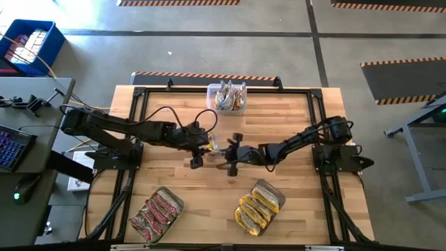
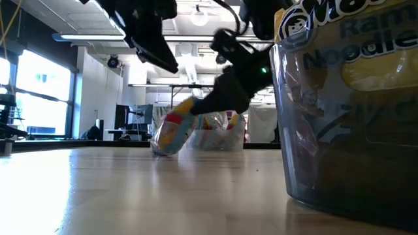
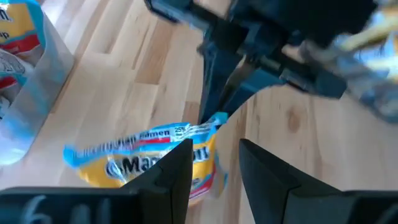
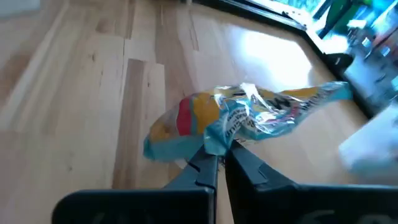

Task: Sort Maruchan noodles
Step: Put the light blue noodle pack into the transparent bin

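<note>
From above, you see the right pincer point(image 1: 233, 155) and the left pincer point(image 1: 203, 148) meeting near the middle of the desk point(image 1: 293, 125), where a single yellow noodle packet point(image 1: 221, 150) sits between them, well apart from the three tubs. At desk height, that packet point(image 2: 173, 134) hangs tilted with one end on the wood, so judge it light, soft and crinkly. From the wrists, your right pincer point(image 4: 221, 163) is closed on the packet's point(image 4: 236, 118) thin sealed edge, the best handhold, while the left pincer point(image 3: 214, 168) stands half open, empty, over it point(image 3: 149, 158).
</note>
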